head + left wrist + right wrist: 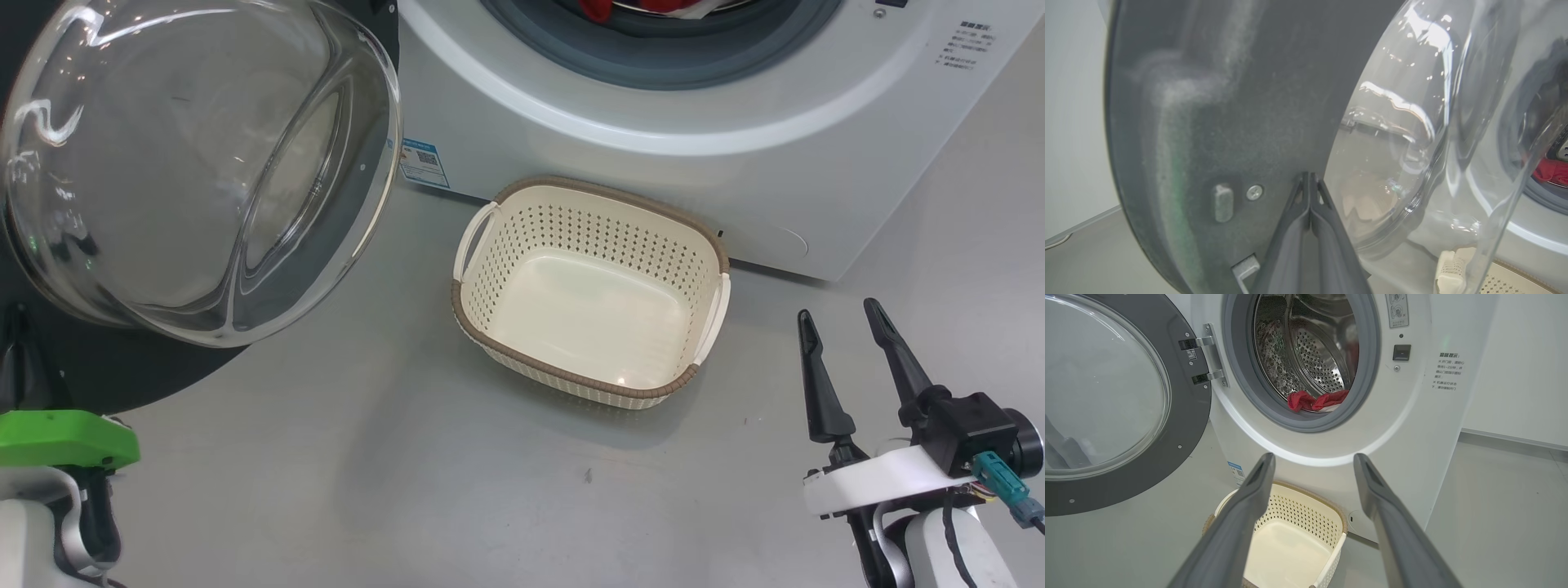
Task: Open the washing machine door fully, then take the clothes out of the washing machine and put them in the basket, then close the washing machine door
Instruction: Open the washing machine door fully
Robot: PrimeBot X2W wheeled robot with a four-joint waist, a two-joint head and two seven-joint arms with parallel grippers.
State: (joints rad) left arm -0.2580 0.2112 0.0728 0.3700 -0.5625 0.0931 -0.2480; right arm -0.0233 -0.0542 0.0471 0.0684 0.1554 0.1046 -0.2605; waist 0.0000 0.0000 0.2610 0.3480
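The left gripper, clenched empty, touched the open washing machine door; the right gripper hung spread. The clothes lay in the drum, apparently the next reach, the basket below.

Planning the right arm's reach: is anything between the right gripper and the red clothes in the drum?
Nothing visible does: the washing machine door stands open to one side, and the right gripper faces the clothes directly.

The washing machine door showed clear glossy glass in a dull, dusty dark rim, and the drum was shiny perforated steel. The basket looked smooth cream plastic, the clothes soft red cloth, and my right gripper had matt dark plastic fingers.
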